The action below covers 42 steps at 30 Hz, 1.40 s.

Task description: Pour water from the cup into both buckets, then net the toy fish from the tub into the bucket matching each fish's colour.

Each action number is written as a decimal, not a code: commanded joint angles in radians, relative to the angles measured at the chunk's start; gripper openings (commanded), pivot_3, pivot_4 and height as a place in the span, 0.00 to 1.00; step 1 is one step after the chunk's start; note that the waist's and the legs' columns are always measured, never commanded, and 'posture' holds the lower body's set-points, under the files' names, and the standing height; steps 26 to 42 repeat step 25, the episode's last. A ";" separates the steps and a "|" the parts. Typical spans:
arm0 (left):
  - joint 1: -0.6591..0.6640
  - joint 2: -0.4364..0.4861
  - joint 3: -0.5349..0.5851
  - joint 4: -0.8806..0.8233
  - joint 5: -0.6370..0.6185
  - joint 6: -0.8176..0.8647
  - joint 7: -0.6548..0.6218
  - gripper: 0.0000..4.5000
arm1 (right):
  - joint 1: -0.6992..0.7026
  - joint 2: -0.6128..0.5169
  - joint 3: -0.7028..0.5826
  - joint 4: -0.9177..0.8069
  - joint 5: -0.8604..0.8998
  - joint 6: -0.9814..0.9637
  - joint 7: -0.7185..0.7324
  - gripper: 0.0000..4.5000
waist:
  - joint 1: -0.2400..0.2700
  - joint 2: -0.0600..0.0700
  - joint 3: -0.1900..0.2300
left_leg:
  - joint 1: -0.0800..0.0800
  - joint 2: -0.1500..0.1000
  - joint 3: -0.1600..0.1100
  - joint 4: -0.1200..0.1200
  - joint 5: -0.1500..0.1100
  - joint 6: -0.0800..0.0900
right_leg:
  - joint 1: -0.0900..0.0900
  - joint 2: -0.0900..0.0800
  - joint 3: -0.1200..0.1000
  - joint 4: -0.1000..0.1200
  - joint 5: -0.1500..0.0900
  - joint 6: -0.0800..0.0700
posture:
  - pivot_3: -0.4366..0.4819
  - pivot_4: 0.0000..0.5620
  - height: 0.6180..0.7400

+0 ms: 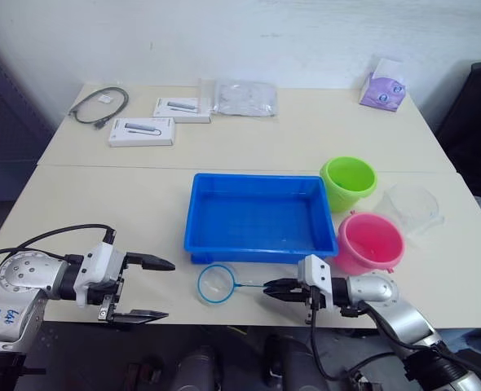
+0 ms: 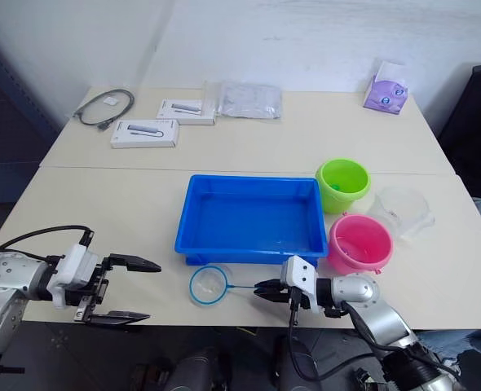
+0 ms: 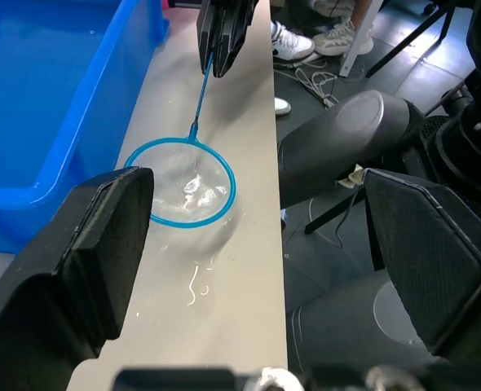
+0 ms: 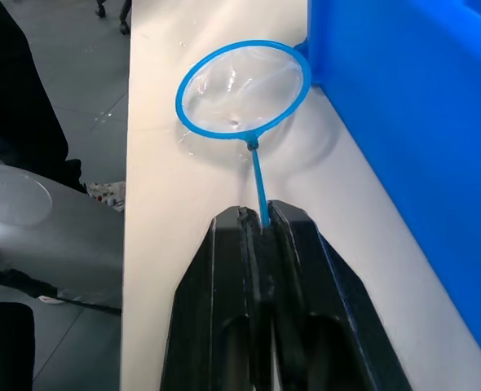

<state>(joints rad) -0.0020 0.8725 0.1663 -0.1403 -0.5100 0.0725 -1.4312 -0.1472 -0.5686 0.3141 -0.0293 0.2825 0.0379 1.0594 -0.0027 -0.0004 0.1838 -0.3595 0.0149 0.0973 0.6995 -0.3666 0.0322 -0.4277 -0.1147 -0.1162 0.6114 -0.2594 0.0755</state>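
Bare table strip (image 1: pixel 86 212) left of tub (image 1: pixel 259 216); green bucket (image 1: pixel 348 182), pink bucket (image 1: pixel 370 242) crowd tub's right.

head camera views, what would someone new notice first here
The bright blue tub in the middle of the table draws the eye first, with the lime green bucket and the pink bucket on its right. In front of the tub, the right gripper is shut on the handle of the net, whose hoop is held a little above the table. The left gripper hangs open at the table's front edge.
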 commanded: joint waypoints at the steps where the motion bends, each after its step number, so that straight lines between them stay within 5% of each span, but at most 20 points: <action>1: -0.005 0.014 0.009 -0.011 0.002 -0.011 -0.002 1.00 | -0.004 0.003 -0.019 -0.029 0.028 0.015 0.033 0.47 | 0.000 0.000 0.000 | 0.000 0.000 0.000 0.000 0.000 0.000 | 0.000 0.000 0.000 0.000 0.000 0.000 | 0.48 0.27 1.00; 6: 0.007 0.022 0.030 0.000 0.009 0.007 0.028 1.00 | 0.018 -0.040 -0.091 -0.105 0.049 -0.002 0.043 0.99 | 0.000 0.000 0.000 | 0.000 0.000 0.000 0.000 0.000 0.000 | 0.000 0.000 0.000 0.000 0.000 0.000 | 0.48 0.27 1.00; 15: 0.107 0.037 0.145 0.100 0.150 -0.067 0.200 1.00 | 0.239 -0.232 -0.463 -0.427 0.365 0.061 0.155 0.99 | 0.002 0.001 0.000 | 0.001 0.001 -0.001 -0.002 -0.001 0.000 | 0.000 0.000 0.000 -0.001 0.000 -0.001 | 0.48 0.27 1.00; 22: 0.182 0.045 0.237 0.243 0.186 -0.198 0.236 1.00 | 0.479 -0.298 -0.839 -0.349 0.373 -0.009 0.289 0.99 | 0.012 -0.002 -0.001 | 0.003 0.001 0.000 -0.002 -0.005 0.002 | 0.002 -0.001 0.001 -0.002 -0.001 -0.001 | 0.48 0.27 1.00; 42: 0.207 0.045 0.239 0.262 0.222 -0.249 0.251 1.00 | 0.494 -0.271 -0.880 -0.260 0.333 -0.101 0.310 0.99 | 0.016 -0.002 -0.001 | 0.004 0.001 0.001 -0.002 -0.006 0.003 | 0.003 -0.002 0.002 -0.002 -0.001 -0.001 | 0.48 0.27 1.00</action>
